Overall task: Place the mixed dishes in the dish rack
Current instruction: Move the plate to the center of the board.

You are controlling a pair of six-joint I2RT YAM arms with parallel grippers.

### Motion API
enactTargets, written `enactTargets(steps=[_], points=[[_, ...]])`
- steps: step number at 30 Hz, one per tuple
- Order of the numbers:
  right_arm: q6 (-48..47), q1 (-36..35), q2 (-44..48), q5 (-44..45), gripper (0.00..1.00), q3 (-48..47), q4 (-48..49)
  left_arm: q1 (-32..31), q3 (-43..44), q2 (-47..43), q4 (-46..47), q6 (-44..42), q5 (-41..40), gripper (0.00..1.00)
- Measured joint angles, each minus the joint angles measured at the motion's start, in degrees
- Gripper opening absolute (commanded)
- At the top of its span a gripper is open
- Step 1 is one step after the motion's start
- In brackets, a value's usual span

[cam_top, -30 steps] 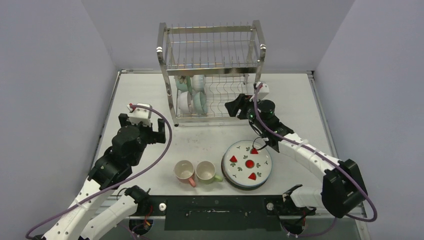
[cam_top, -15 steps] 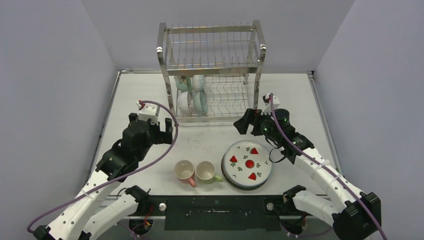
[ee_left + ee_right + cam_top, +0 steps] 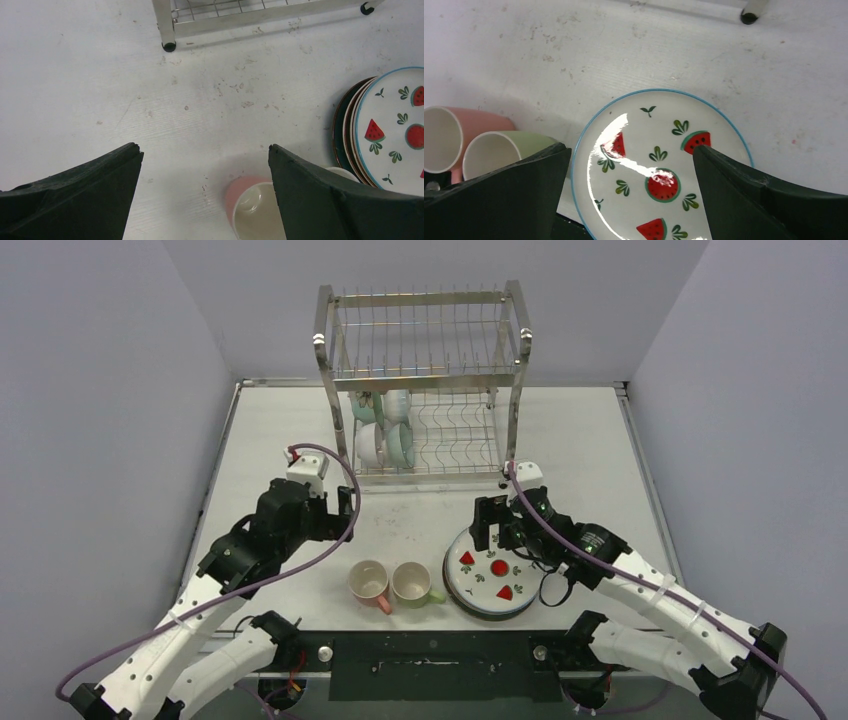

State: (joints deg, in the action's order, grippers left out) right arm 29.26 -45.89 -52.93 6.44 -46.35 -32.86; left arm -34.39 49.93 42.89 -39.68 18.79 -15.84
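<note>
The steel dish rack [image 3: 420, 380] stands at the back, with white and mint-green bowls [image 3: 385, 435] upright in its lower tier. A stack of plates [image 3: 495, 572], the top one white with red fruit slices [image 3: 659, 155], lies near the front edge. Left of it a pink mug [image 3: 368, 583] and a green mug [image 3: 412, 583] stand upright. My right gripper [image 3: 631, 150] hovers open over the top plate, holding nothing. My left gripper [image 3: 204, 148] is open above bare table, with the pink mug [image 3: 250, 202] just inside its right finger.
The rack's front feet [image 3: 170, 46] [image 3: 749, 17] rest on the scuffed white table [image 3: 420, 515]. Darker plates [image 3: 342, 135] show at the stack's left rim. Grey walls close in the left, right and back sides. Purple cables loop along both arms.
My right gripper pulled back from the rack's lower tier to above the plate stack, its jaws now wide. My left gripper moved right and nearer, toward the mugs.
</note>
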Motion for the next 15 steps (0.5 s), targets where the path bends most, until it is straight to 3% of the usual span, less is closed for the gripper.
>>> enactTargets(steps=[8,15], points=[[3.48,-1.44,1.20,16.02,0.96,-4.96,-13.20,0.00,0.59,4.44,-2.08,0.26,3.41,0.97],[9.14,-1.44,-0.63,24.09,0.95,-6.49,-22.86,0.00,3.80,4.76,-2.67,-0.90,4.13,0.97]])
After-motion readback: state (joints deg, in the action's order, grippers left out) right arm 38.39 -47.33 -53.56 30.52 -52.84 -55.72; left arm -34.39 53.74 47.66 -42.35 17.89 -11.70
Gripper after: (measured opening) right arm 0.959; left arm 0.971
